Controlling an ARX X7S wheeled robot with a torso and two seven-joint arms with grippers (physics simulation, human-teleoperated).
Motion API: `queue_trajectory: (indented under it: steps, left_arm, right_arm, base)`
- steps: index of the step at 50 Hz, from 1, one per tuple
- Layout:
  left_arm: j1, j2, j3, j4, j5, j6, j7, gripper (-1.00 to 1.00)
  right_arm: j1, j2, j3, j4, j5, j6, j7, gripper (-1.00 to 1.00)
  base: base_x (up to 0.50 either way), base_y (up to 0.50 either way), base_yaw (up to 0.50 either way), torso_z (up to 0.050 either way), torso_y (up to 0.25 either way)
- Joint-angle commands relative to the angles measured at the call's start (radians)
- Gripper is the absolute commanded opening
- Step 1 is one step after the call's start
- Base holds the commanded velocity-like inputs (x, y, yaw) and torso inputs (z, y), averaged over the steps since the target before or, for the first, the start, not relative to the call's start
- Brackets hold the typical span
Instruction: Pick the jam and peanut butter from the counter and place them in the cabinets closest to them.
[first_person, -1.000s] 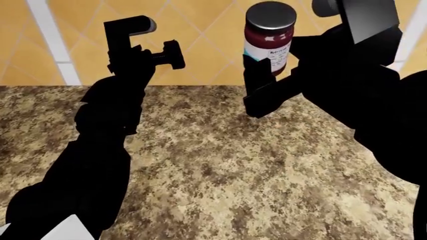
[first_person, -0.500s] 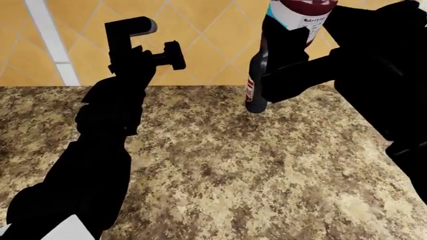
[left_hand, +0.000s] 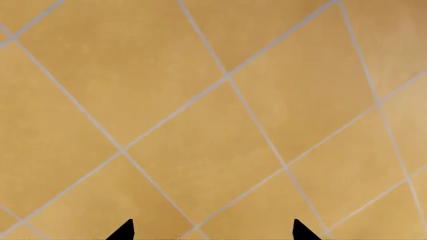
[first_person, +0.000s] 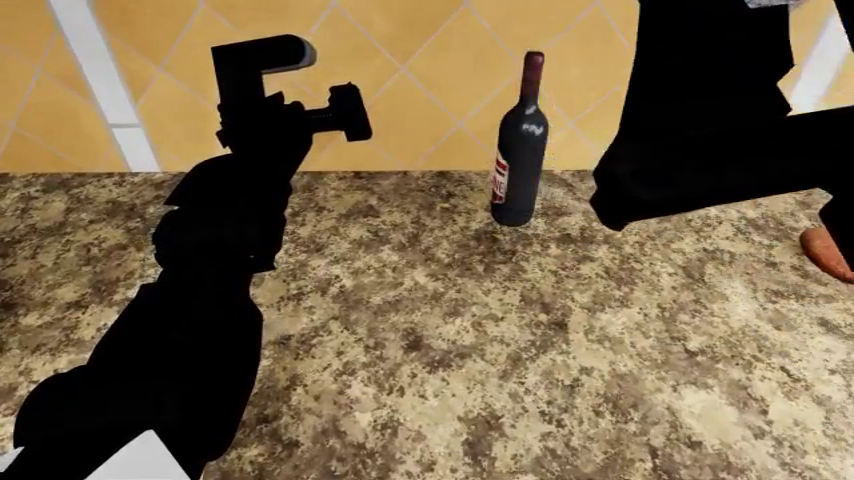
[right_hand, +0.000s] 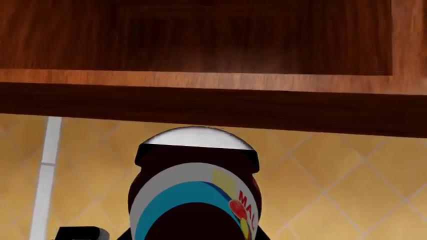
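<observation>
The jam (right_hand: 197, 185), a dark jar with a black lid and a white, teal and red label, fills the right wrist view. My right gripper (right_hand: 195, 234) is shut on it, just below the underside of a brown wooden cabinet (right_hand: 200, 50). In the head view only the raised right arm (first_person: 721, 110) shows; the jar and gripper are above that view's top edge. My left gripper (left_hand: 212, 234) is open and holds nothing, facing the tiled wall, raised over the counter (first_person: 441, 340) at the left (first_person: 294, 95). The peanut butter is out of view.
A tall dark wine bottle (first_person: 519, 145) stands at the back of the counter against the orange tiled wall (first_person: 427, 70). A reddish rounded object (first_person: 825, 255) peeks out at the right edge, partly behind my right arm.
My right arm has lifted the jam up out of the top of the head view, uncovering the wine bottle behind it. The left arm has not moved.
</observation>
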Motion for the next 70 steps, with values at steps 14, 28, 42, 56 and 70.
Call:
queue_trajectory:
  steps: [14,28,42,56,70]
  left_arm:
    - [0.004,0.0,0.016,0.0,0.001,0.005,-0.011,1.0]
    - [0.004,0.001,0.025,0.0,0.0,0.002,-0.021,1.0]
    - [0.003,0.001,0.035,0.0,0.0,-0.008,-0.035,1.0]
    - [0.003,0.0,0.038,0.0,0.0,-0.018,-0.039,1.0]
    - [0.002,-0.002,0.029,0.0,0.0,-0.031,-0.036,1.0]
  right_arm:
    - [0.475,0.206,-0.392,-0.061,0.025,-0.336,0.036,-1.0]
    - [0.647,0.139,-0.494,0.127,-0.012,-0.263,-0.027,-1.0]
    - [0.786,0.042,-0.523,0.416,0.065,-0.197,-0.096,-1.0]
    - [0.849,-0.245,-0.234,0.827,0.152,0.241,0.042,-1.0]
    - [0.849,-0.439,-0.017,1.25,0.029,0.541,0.042,-1.0]
  base:
    - [0.0,0.0,0.0,0.0,0.0]
    - [0.0,0.0,0.0,0.0,0.0]
    - [0.0,0.0,0.0,0.0,0.0]
    - [0.0,0.0,0.0,0.0,0.001]
    - [0.0,0.0,0.0,0.0,0.0]
